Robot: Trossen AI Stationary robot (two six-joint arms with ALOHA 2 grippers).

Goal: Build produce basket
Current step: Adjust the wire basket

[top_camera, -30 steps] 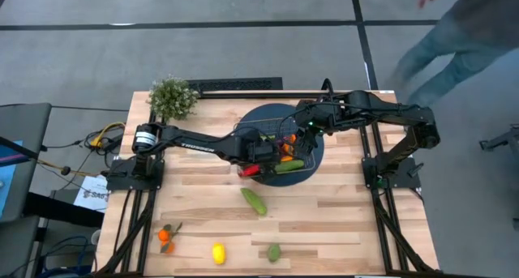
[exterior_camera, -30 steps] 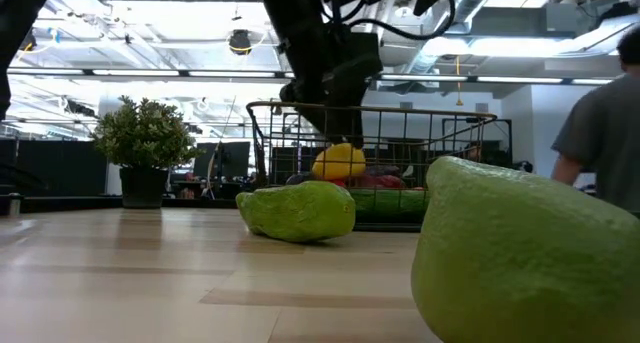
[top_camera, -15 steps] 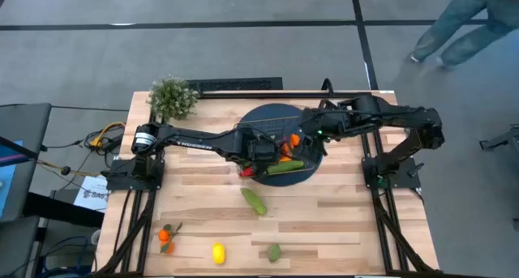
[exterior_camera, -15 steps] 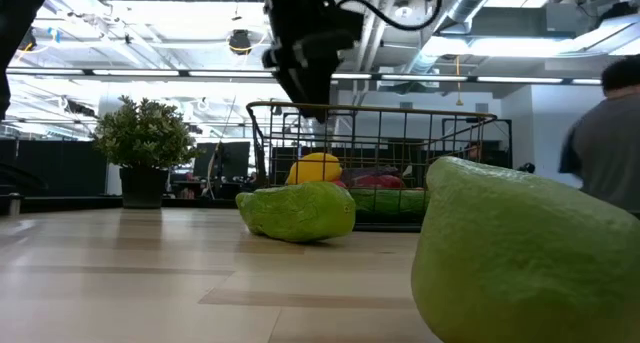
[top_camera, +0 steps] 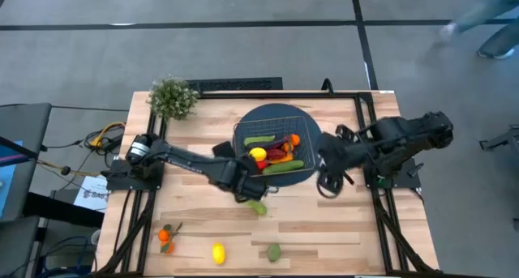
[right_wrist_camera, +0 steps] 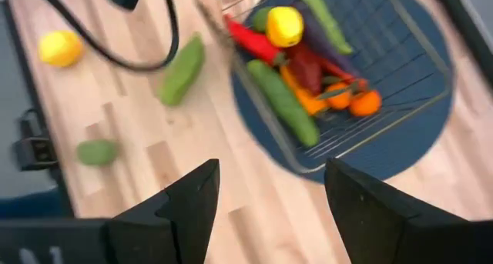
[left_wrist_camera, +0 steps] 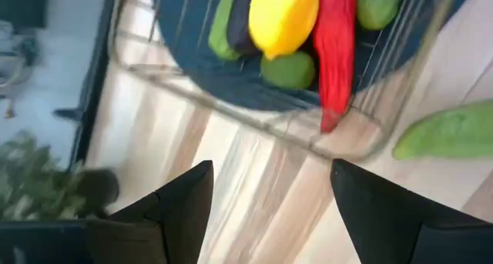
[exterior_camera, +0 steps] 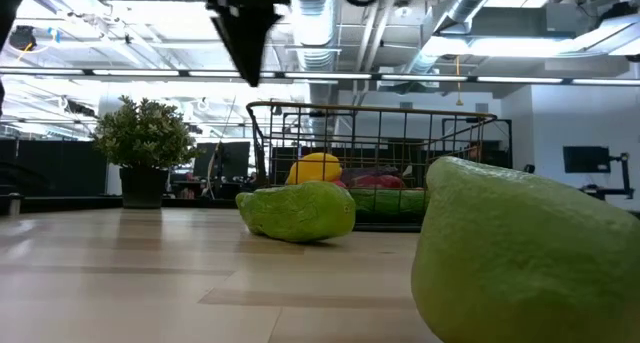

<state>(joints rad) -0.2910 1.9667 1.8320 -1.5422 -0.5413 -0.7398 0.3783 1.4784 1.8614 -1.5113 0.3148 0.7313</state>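
Observation:
The wire basket [top_camera: 243,137] stands on a round dark blue mat [top_camera: 276,112] and holds a lemon [top_camera: 258,154], cucumbers, a red pepper [left_wrist_camera: 336,45], a lime, a carrot and small oranges [right_wrist_camera: 364,102]. Loose on the table lie a green cucumber [top_camera: 257,205], an orange [top_camera: 166,237], a lemon [top_camera: 218,252] and a lime [top_camera: 274,252]. My left gripper [top_camera: 243,189] hangs open above the table just near-left of the basket, beside the green cucumber [left_wrist_camera: 454,129]. My right gripper [top_camera: 328,179] is open over the table to the right of the mat.
A bushy potted plant [top_camera: 173,97] stands at the far left corner. Bare wood [top_camera: 340,229] shows along the near right of the table. In the low view the lime [exterior_camera: 530,258] fills the foreground and the green cucumber [exterior_camera: 297,211] lies before the basket [exterior_camera: 370,148].
Both grippers have drawn back from over the basket: the left toward the near left, rising out past its corner, the right toward the table's right and near edge. The lemon in the basket now shows uncovered. A person beyond the far right corner is walking off.

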